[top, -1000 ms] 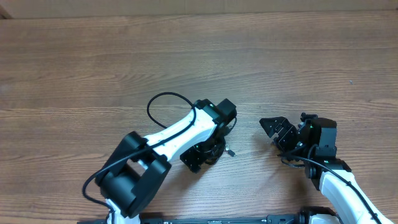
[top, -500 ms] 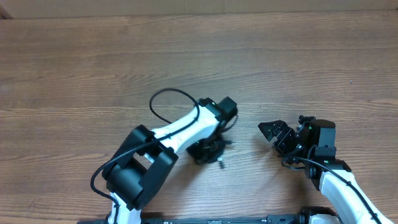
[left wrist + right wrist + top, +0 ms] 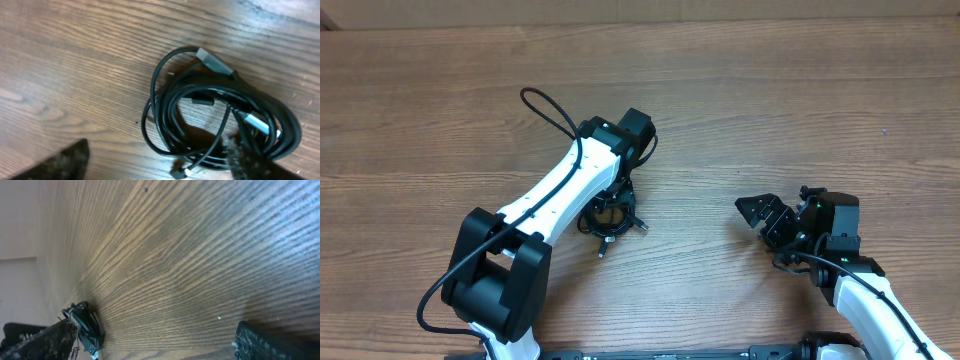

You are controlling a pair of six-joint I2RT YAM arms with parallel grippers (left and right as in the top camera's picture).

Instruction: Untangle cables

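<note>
Cables [image 3: 277, 112] lie in one tangled coil near the middle of the worktop [image 3: 440, 90], under the left hand [image 3: 155, 155], which is spread wide with one side over the coil's edge. To do this well, it should probably close on a single strand or plug end rather than the whole bundle, then draw it toward the bare wood to the left. Right hand [image 3: 758, 210] hovers well apart, also spread wide, leaving free room between.

I record a brown wood-grain table [image 3: 800, 110] filling my overhead view. At 12 o'clock, a pale tan strip [image 3: 620, 8] borders its far edge.
</note>
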